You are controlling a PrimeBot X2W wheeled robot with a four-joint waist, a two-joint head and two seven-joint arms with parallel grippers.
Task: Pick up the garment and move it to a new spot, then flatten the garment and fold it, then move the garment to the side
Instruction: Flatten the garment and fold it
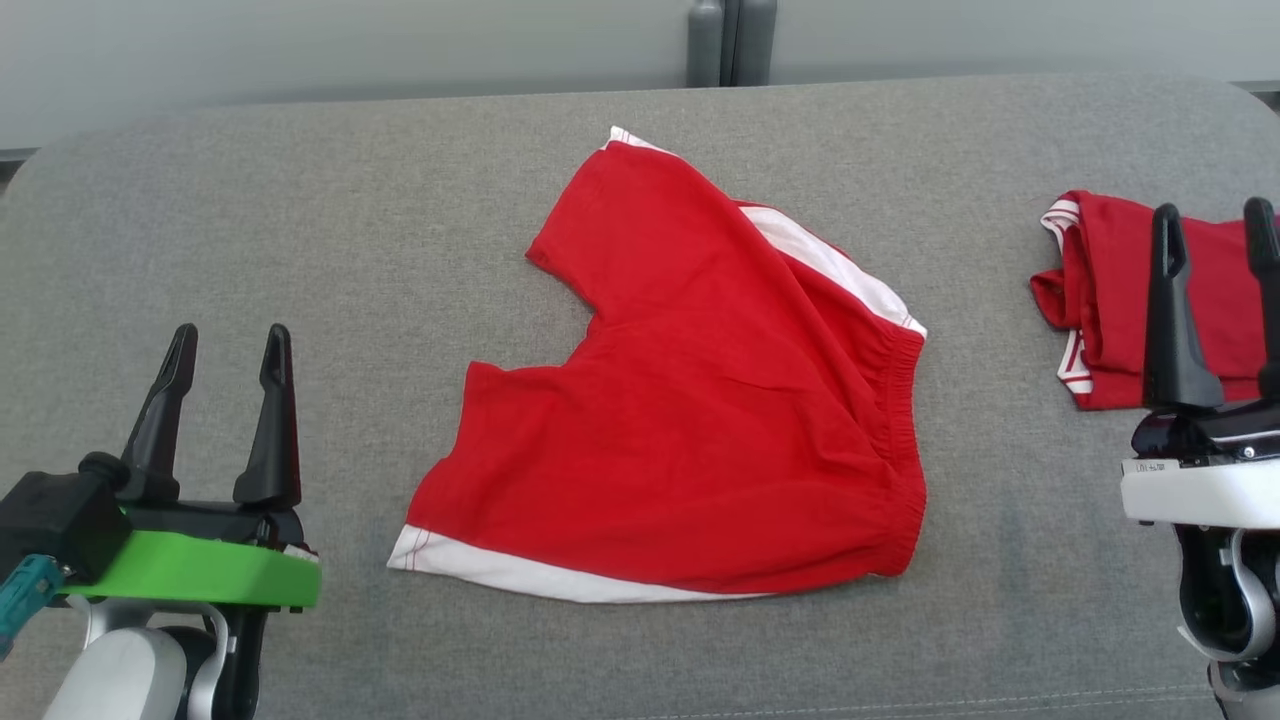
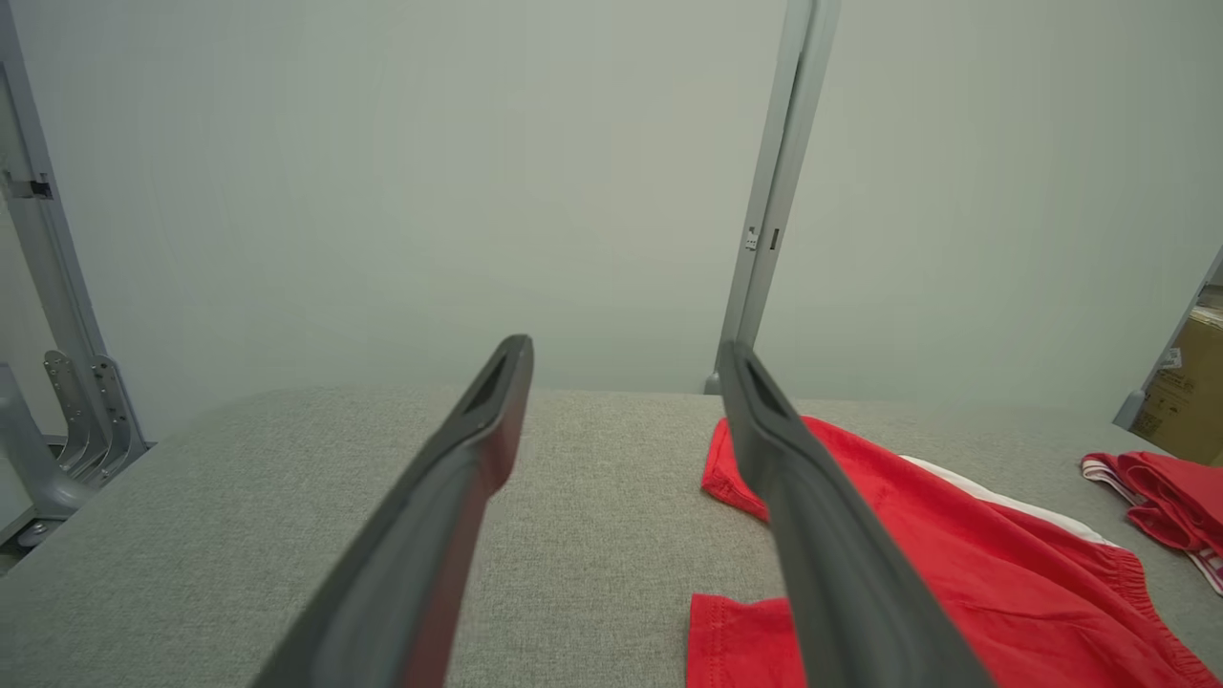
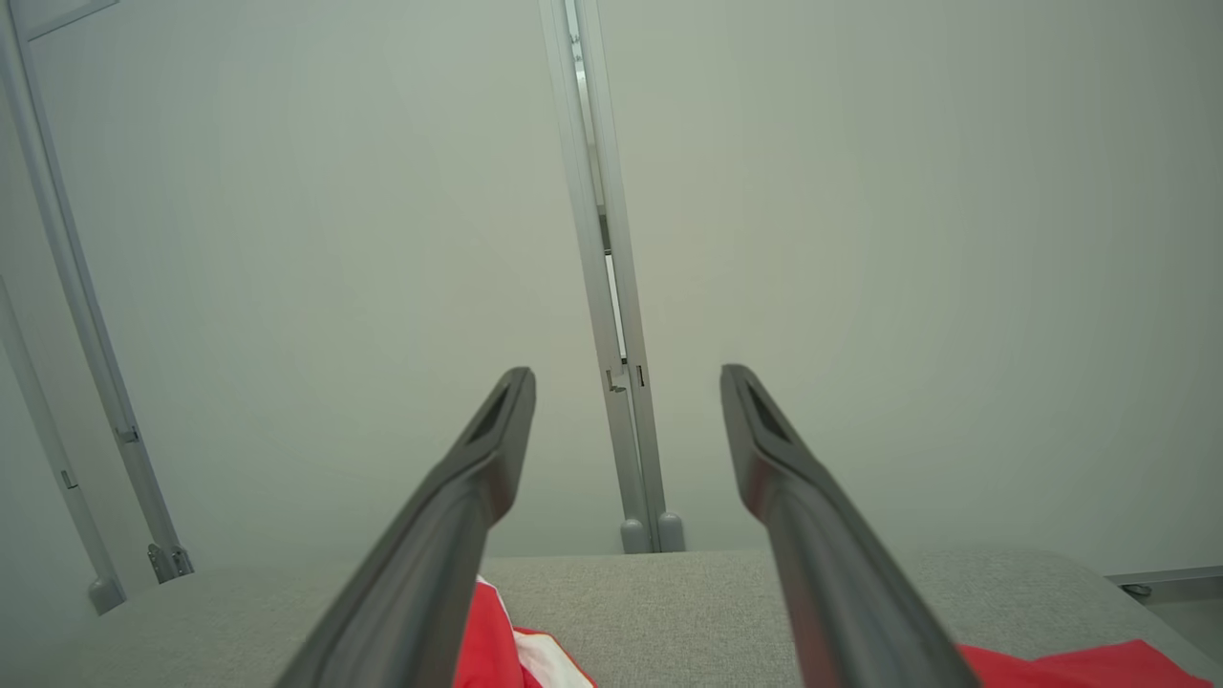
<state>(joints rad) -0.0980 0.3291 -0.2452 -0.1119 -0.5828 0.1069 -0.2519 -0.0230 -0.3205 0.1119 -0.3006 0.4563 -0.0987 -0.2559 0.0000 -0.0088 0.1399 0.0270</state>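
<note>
The garment point(image 1: 690, 400) is a pair of red shorts with white trim, lying spread out in the middle of the grey padded table point(image 1: 300, 250), waistband to the right. It also shows at the lower right of the left wrist view as the garment point(image 2: 917, 564). My left gripper point(image 1: 232, 345) hovers open at the lower left, clear of the cloth, with nothing between its fingers. My right gripper point(image 1: 1212, 225) stands open at the right edge, in front of a second red piece. In the wrist views the left gripper point(image 2: 626, 354) and the right gripper point(image 3: 628, 377) both stand open and empty.
A folded red garment with white trim point(image 1: 1110, 290) lies at the table's right side, partly behind my right fingers. A pale wall with a metal post point(image 1: 730, 40) runs behind the table. A cardboard box point(image 2: 1185, 401) stands off the far right.
</note>
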